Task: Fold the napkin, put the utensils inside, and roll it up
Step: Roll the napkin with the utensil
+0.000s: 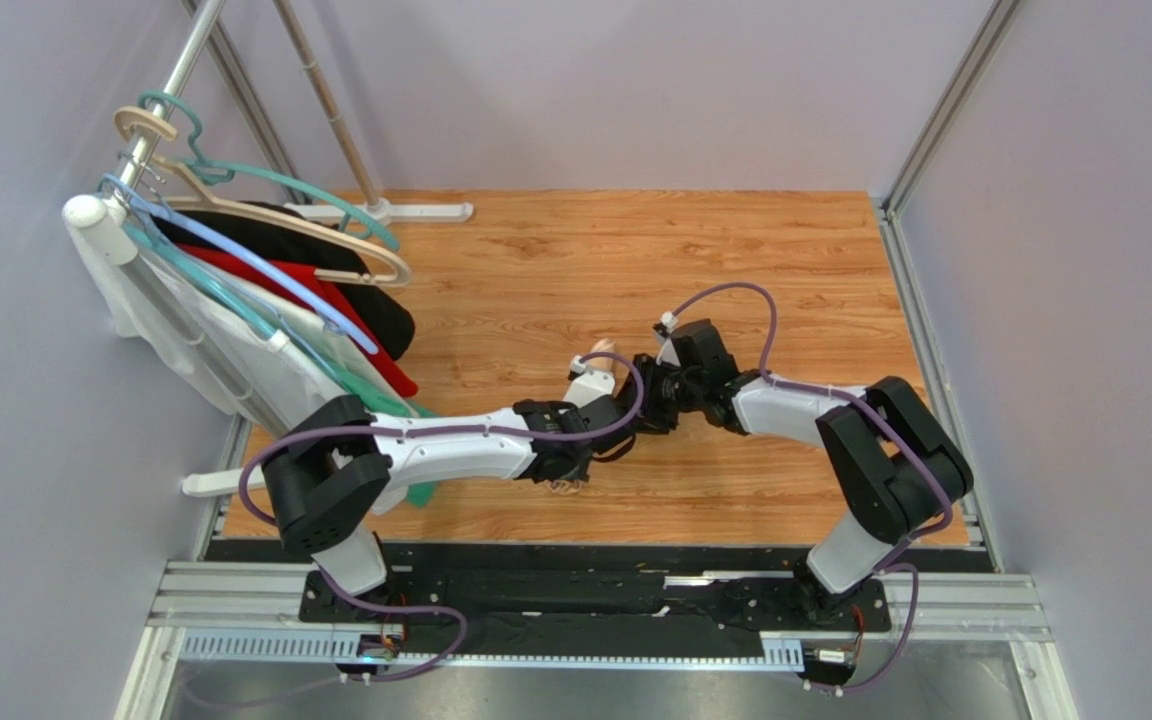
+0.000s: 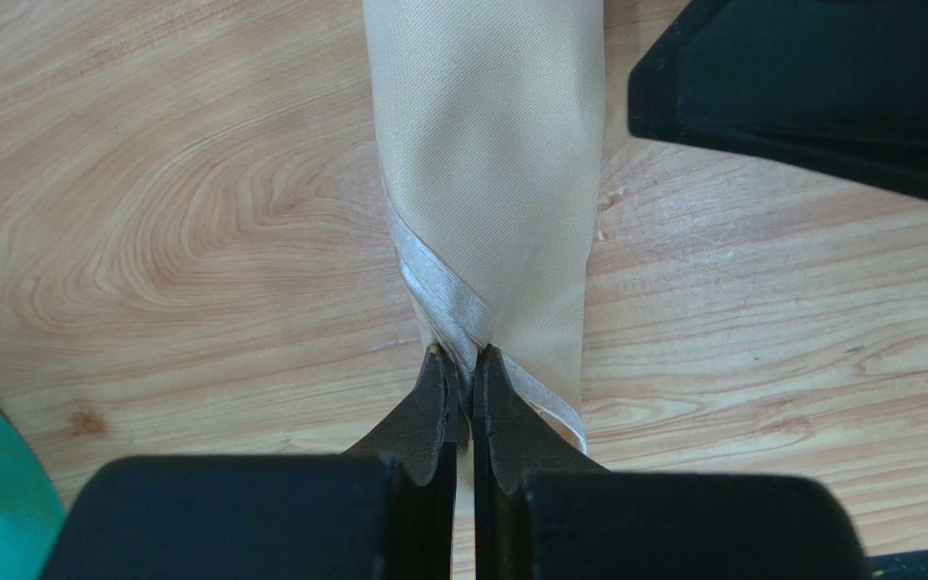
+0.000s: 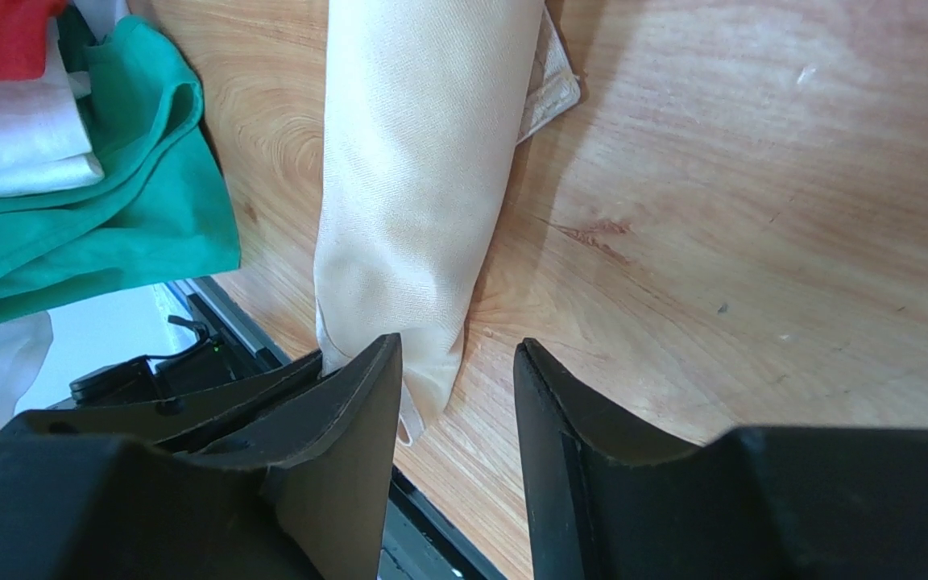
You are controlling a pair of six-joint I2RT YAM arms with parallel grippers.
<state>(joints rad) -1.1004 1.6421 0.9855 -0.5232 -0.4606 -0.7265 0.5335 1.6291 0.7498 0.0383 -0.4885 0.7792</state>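
The rolled napkin [image 2: 493, 157] lies on the desk [image 3: 735, 181]. The left hand [image 2: 469, 363] is pressed together, pinching its hemmed edge. The right hand [image 3: 458, 351] stands part open beside the roll, holding nothing.

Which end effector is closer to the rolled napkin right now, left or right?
Left. The left end effector is shut right on the napkin at its hemmed end, seemingly pinching it. The right end effector stands part open beside the roll, the tip beside one finger, ungripped.
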